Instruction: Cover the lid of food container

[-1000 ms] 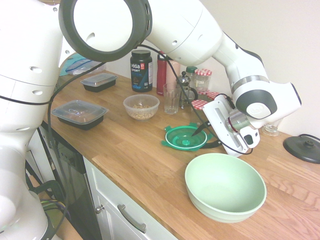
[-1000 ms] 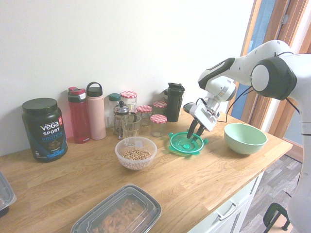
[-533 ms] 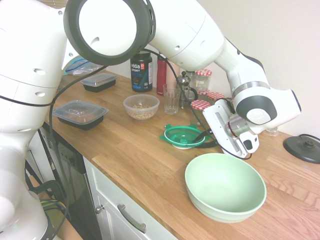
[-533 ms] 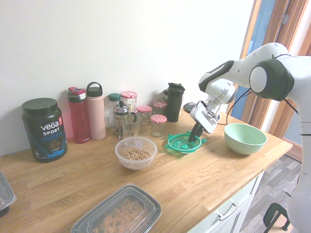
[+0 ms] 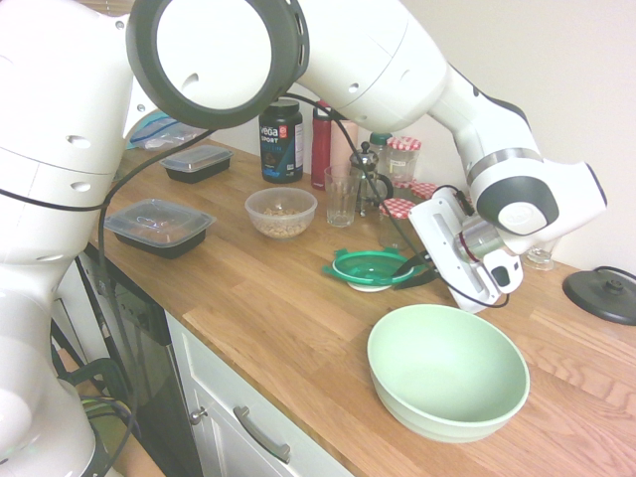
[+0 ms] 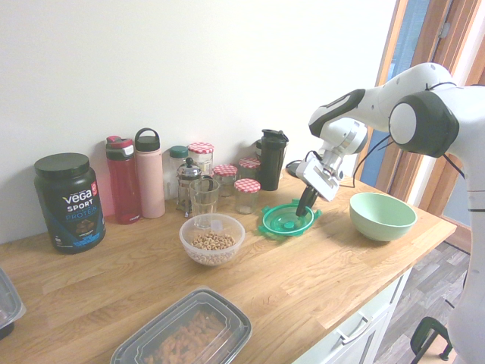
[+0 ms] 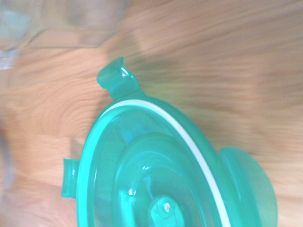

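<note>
The translucent green lid (image 5: 366,269) with snap tabs and a white ring seal rests on the wooden counter, tilted a little. My gripper (image 5: 412,266) is shut on its right rim, the dark fingers pinching the edge (image 6: 305,210). Close up in the wrist view, the lid (image 7: 156,179) shows its inner side and seal. The food container (image 5: 281,212), a small clear bowl with beige bits, stands uncovered on the counter about a hand's width left of the lid (image 6: 286,221); in the second exterior view the container (image 6: 212,239) sits in front of a glass.
A large pale mint bowl (image 5: 447,370) stands right beside the gripper. A drinking glass (image 5: 341,195), a French press, jars and bottles line the wall behind. Two black clear-lidded trays (image 5: 159,226) sit far left. A black round lid (image 5: 602,295) lies at the right edge.
The fingers, open over the lid lying on the counter a second ago, have shut on its rim. The lid is still on the counter.
</note>
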Robot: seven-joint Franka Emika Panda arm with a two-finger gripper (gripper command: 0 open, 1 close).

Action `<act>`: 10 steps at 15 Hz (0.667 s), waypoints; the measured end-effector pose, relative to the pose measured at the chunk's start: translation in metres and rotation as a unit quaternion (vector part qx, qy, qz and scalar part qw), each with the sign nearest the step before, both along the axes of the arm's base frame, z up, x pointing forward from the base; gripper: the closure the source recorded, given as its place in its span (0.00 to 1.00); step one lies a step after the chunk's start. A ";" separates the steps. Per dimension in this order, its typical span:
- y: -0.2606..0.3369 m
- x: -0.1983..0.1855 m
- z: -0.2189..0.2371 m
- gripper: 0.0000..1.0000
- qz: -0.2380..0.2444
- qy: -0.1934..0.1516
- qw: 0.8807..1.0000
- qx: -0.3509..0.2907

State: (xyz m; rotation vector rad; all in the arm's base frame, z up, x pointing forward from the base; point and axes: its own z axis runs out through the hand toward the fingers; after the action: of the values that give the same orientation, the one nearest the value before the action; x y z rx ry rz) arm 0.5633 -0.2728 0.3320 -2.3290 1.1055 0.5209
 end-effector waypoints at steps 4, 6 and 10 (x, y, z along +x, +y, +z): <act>0.057 0.023 0.129 1.00 0.024 -0.024 0.991 -0.126; 0.125 0.035 0.185 1.00 0.044 -0.041 0.980 -0.189; 0.249 0.038 0.243 1.00 0.080 -0.065 0.940 -0.324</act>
State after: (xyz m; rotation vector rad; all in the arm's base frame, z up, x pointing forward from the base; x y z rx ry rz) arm 0.6017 -0.0241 0.5751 -2.9844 1.1496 0.0423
